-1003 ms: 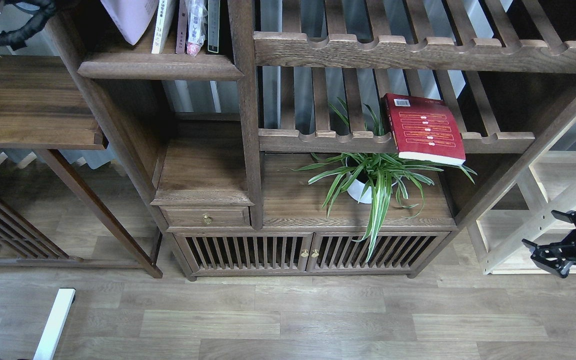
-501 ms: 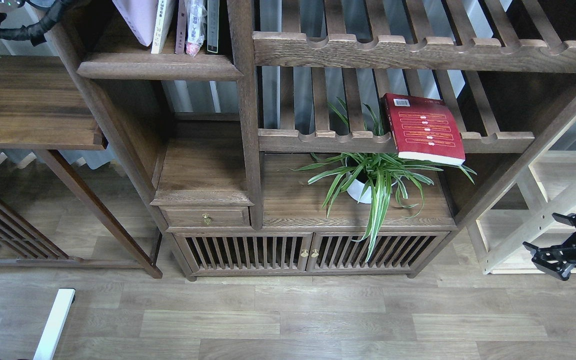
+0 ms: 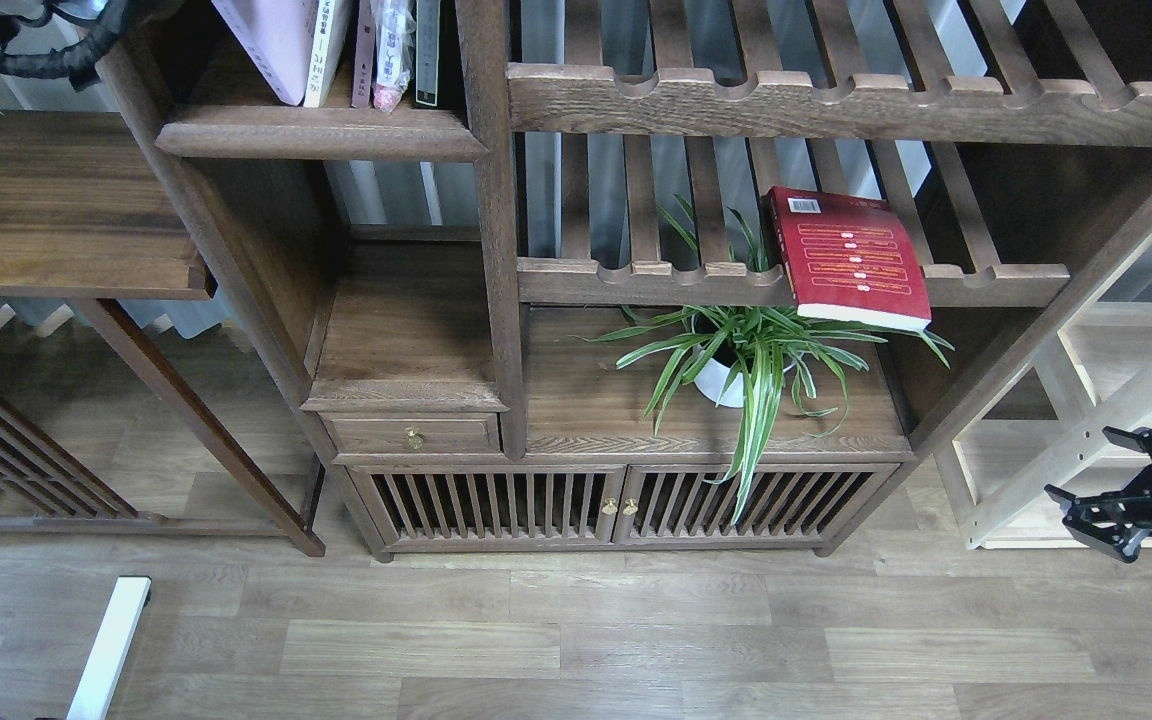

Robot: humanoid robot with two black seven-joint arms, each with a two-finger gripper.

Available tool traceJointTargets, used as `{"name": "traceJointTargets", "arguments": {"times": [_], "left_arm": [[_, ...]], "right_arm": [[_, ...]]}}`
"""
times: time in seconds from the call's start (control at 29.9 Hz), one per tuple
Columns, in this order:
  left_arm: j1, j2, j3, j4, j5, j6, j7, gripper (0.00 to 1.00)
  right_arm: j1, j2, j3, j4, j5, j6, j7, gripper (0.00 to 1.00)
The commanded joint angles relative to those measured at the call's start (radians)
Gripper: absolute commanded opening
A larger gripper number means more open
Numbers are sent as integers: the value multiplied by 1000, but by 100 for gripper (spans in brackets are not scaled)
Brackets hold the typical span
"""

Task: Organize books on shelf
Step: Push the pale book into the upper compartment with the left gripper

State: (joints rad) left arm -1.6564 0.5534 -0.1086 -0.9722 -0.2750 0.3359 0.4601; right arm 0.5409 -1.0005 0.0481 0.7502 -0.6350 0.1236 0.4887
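Observation:
A red book (image 3: 851,258) with yellow text bands lies flat on the lower slatted rack (image 3: 656,275), its front end overhanging the rail. In the narrow dark shelf (image 3: 321,132) at top left stands a pale lavender book (image 3: 271,40), cut off by the top edge. A white-spined book (image 3: 328,55) stands right beside it. Only black cabled parts of my left arm (image 3: 46,45) show at the top left corner, and its gripper is out of view. My right gripper (image 3: 1081,465) hangs open and empty at the lower right, far from the books.
A plastic-wrapped pink item (image 3: 391,50) and a dark spine (image 3: 426,50) also stand in the shelf. A potted spider plant (image 3: 746,360) sits under the red book. A dark side table (image 3: 56,200) is at left and a pale wooden frame (image 3: 1086,440) at right.
The pale lavender book has gone from leaning to nearly upright against the white-spined book. My left arm has shifted at the top left corner. My right gripper has barely moved.

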Motion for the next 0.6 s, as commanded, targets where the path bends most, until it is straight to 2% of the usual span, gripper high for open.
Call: {"name": "traceJointTargets", "arguments": {"times": [0.0, 0.23, 0.37, 0.57], "left_arm": [[6, -3, 1, 1, 0, 11, 0, 0], [1, -55, 56, 62, 0, 43, 0, 0], [1, -73, 69, 104, 3, 45, 15, 0], [4, -89, 78, 122, 2, 41, 15, 1]], "right_arm": [[-1, 0, 1, 0, -2, 1, 0, 88], [-1, 0, 1, 0, -2, -1, 0, 88], [-5, 0, 3, 0, 0, 1, 0, 88], [-5, 0, 4, 0, 0, 1, 0, 88]]}}
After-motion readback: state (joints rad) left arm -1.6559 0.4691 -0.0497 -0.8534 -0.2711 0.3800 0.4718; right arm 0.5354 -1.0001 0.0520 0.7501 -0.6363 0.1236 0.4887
